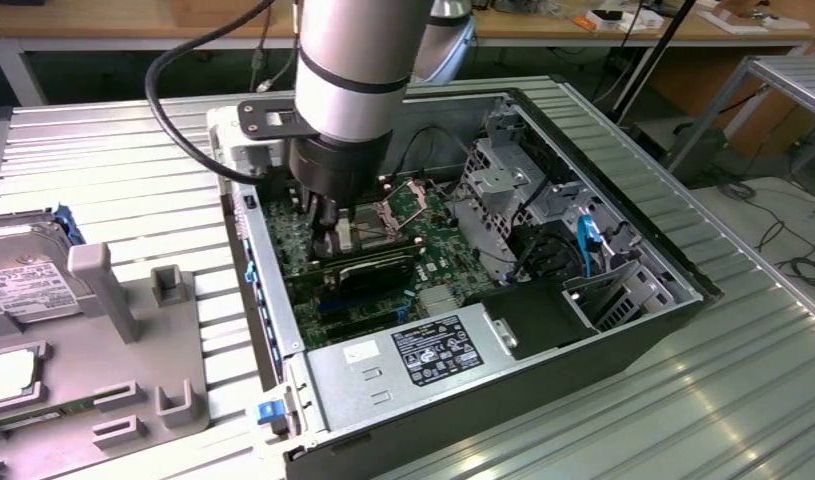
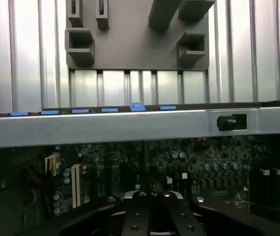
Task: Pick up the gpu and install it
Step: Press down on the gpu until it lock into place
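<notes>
Starting at the exterior view's left, we see a hard drive (image 1: 20, 275) with a white label lying at about nine o'clock on a grey holder tray (image 1: 127, 380), whose raised pegs and pockets look made to keep parts in fixed spots for picking. The tray rests on the ribbed metal surface (image 1: 114, 140), just beside the open computer case (image 1: 647, 260).

Moving toward the centre, the arm comes down from twelve o'clock into the case, and the claw (image 1: 332, 228) sits low over the green main board (image 1: 427, 225), clenched. In the wrist view the claw (image 2: 149, 211) shows its fingers drawn together, with the board (image 2: 189, 162) behind them and the case's grey side rail (image 2: 130, 128) crossing above. We judge it is empty and close to the top edge of the gpu (image 1: 367, 268), the dark flat card standing on edge across the board just below the claw; whether the card is touched we cannot tell. The card stands upright because that is how it meets its slot, so it looks seated or close to seated.

Farther right, at three o'clock, the drive cage (image 1: 514, 185) and a blue cable (image 1: 590, 245) stand apart from the claw, and the power supply (image 1: 407, 355) fills the case's six o'clock end.
</notes>
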Controlling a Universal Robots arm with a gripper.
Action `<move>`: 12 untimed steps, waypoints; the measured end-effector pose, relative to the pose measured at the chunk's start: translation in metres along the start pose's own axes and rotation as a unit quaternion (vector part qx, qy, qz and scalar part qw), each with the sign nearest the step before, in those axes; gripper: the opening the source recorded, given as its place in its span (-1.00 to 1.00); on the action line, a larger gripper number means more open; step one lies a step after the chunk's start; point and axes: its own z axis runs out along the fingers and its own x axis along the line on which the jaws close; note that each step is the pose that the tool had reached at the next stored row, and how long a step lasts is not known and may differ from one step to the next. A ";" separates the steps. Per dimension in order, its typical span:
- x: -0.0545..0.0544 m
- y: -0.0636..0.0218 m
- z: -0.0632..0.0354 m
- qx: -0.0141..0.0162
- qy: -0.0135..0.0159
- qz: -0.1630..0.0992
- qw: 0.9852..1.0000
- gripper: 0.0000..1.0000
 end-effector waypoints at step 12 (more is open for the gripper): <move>0.003 -0.0473 0.0266 0.006 0.005 -0.011 1.000 -0.79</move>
